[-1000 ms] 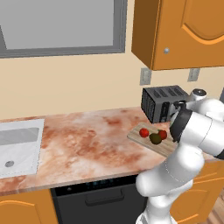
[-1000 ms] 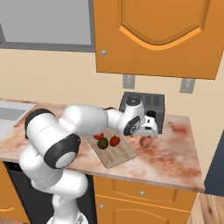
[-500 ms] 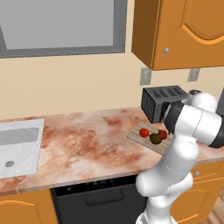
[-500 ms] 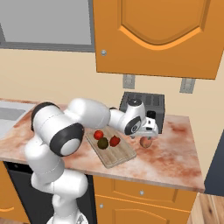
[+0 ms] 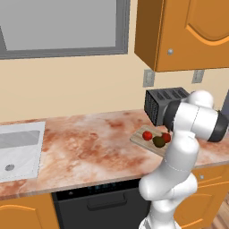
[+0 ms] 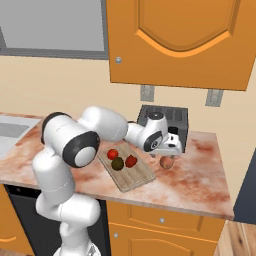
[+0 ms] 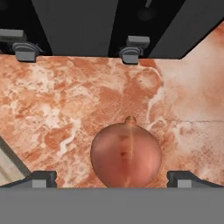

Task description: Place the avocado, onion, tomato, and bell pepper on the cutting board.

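The pinkish-brown onion [image 7: 126, 155] lies on the marble counter just right of the cutting board [image 6: 134, 179], in front of the toaster. My gripper [image 7: 113, 179] hangs right over it, open, one fingertip [image 7: 39, 178] on each side and neither visibly touching. From the right base view the gripper [image 6: 170, 150] sits just above the onion [image 6: 168, 162]. On the board rest the dark avocado [image 6: 117, 163] and two red items [image 6: 112, 154] [image 6: 131, 161], the tomato and bell pepper; I cannot tell which is which. The left base view shows the avocado [image 5: 158, 141] on the board [image 5: 144, 142].
A black toaster [image 6: 165, 120] stands against the wall right behind the onion; its front is close ahead of the hand. A sink [image 5: 18, 150] is set in the counter far left. Orange cabinets [image 6: 180, 40] hang overhead. The counter ends at right [image 6: 225, 200].
The arm's elbow has swung upward and the hand has settled a little lower over the onion. The vegetables and the board have not moved, and the jaws stay wide.
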